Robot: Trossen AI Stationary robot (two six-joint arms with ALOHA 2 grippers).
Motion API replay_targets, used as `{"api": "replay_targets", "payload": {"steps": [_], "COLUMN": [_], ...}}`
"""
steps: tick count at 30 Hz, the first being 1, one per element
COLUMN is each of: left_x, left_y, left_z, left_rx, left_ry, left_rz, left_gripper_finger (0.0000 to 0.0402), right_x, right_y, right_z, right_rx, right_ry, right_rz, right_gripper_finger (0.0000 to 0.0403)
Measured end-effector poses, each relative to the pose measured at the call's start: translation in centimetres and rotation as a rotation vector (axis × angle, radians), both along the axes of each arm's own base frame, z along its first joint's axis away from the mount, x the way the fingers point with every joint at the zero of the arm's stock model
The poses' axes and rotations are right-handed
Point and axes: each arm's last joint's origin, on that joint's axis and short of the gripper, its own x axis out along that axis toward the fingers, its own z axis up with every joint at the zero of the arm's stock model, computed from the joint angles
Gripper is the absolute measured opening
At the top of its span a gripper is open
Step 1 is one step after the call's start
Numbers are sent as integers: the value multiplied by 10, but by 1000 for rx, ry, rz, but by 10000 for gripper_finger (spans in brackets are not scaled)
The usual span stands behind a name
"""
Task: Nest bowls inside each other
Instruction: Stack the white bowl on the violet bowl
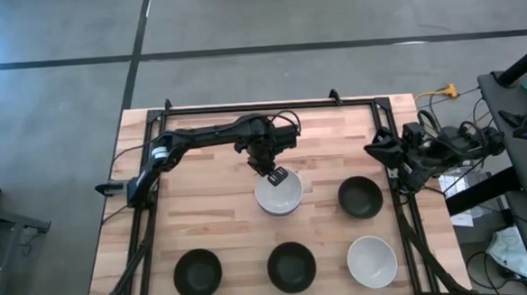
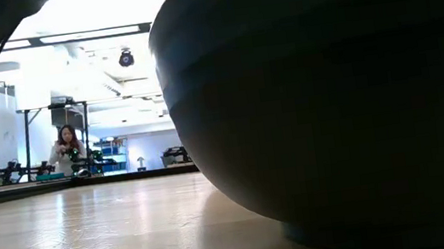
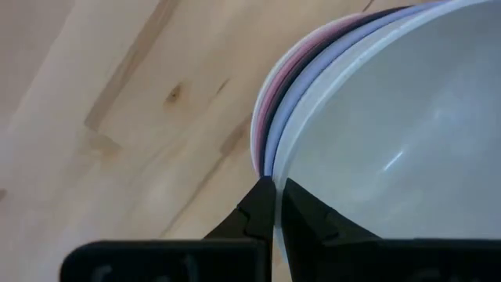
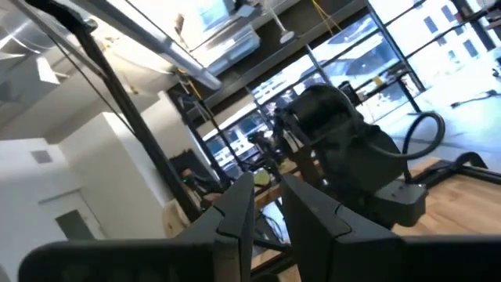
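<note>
1. Wooden table [image 1: 204, 214] holds four lone bowls: three black, one white.
2. Left gripper [image 1: 277, 175], fingers clamped together, meets the nested stack's [image 1: 278, 194] rim mid-table.
3. Right gripper [image 4: 264, 205] waits at the table's right edge, fingers slightly parted, empty.

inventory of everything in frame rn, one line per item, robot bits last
nested stack: one; white bowl on top, with lavender, black and pink rims showing under it in the left wrist view; table centre
single black bowls: three; two in the near row at left and middle, one right of the stack
single white bowl: one; near row, right
table: one, light wood
person: one, far back in the room, low view
left gripper: shut, at the stack's rim
right gripper: parked at the table's right edge, raised, holding nothing
</note>
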Motion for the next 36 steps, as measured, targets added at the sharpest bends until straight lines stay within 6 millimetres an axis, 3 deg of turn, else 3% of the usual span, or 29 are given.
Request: {"api": "replay_targets", "payload": {"steps": [11,21,28,32,36], "left_x": [3,3,2,5,9], "left_y": [1,2,3,4,3], "left_z": [-2,-1,15,26,27], "left_rx": [27,44,102,133,128], "left_ry": [-48,-65,-142,-242,-298], "left_rz": [-137,-218,-282,-284,-344], "left_gripper_finger": [11,104,151,144,87], "right_x": [14,31,40,44,47], "right_y": [4,10,13,14,15], "right_z": [0,-3,-4,-5,-6], "right_rx": [3,33,40,36,39], "right_ry": [14,45,42,55,54], "right_rz": [-23,-12,-11,-12,-20], "right_gripper_finger": [63,63,63,63,63]}}
